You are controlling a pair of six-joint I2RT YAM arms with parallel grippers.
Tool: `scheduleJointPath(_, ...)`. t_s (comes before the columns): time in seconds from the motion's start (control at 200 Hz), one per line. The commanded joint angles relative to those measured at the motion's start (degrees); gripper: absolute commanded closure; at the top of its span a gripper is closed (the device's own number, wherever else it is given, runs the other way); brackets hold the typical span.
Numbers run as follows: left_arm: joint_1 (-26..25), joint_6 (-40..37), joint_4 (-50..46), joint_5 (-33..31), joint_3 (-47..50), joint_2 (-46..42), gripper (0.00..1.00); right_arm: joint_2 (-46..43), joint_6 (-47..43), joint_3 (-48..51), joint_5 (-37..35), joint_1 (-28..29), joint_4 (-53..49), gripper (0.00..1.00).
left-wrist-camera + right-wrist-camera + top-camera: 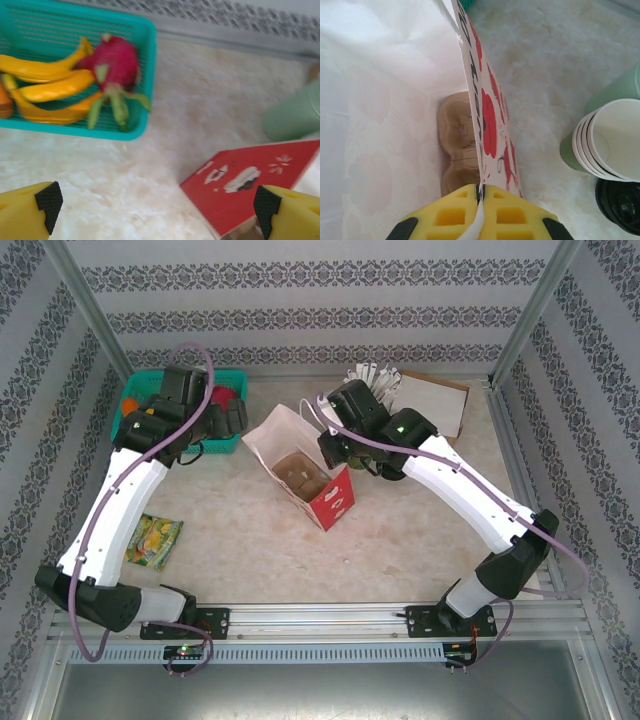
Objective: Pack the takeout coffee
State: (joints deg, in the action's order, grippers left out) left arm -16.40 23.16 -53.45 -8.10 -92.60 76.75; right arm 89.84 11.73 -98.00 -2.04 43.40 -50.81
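Pinching gift bag point(485, 115) wall: right gripper point(481, 192); left gripper point(157, 202) jaws wide; wrist view adds stacked cups point(612, 145) beside bag.

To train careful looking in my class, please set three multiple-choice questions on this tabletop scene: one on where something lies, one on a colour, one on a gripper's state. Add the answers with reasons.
1. Where do the bananas lie?
A. on a shelf
B. in the teal basket
C. in a drawer

2. What colour is the printed outer side of the gift bag?
A. blue
B. black
C. red

3. What is the state of the right gripper?
A. wide open above the bag
B. shut on the gift bag's wall
C. shut on a spoon

Answers:
1 B, the left wrist view shows them inside the basket's mesh walls.
2 C, the bag's side is red in the top view.
3 B, the right wrist view shows its yellow fingers pinching the bag's thin wall between them.
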Motion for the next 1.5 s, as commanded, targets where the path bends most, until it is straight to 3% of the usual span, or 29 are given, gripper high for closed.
scheduleJointPath(0.0, 0.84, 3.44, 2.62, -9.43, 2.11, -0.38, 0.00, 0.87, 10.31, -2.11, -4.33, 1.67, 4.42, 1.00)
scheduleJointPath(0.16, 1.65, 4.28, 1.43, -10.89, 3.96, 0.28, 0.00, 4.83, 15.82, -1.21, -10.75, 2.16, -0.61, 1.00)
scheduleJointPath(0.265, 2.32, 5.81, 1.34, -10.41, 6.07, 0.74, 0.00, 6.88, 18.23, -1.11, -10.16, 2.10, -2.67, 1.00)
scheduleJointPath(1.074, 3.24, 14.24, 4.59, 4.67, 11.91, 7.34, 0.00, 3.32, 22.64, 2.85, -17.87, 2.18, 3.65, 1.00)
scheduleJointPath(1.499, 3.09, 16.42, 5.50, 8.54, 11.43, 10.39, 0.00, 3.67, 23.68, 4.17, -17.94, 2.06, 10.11, 1.00)
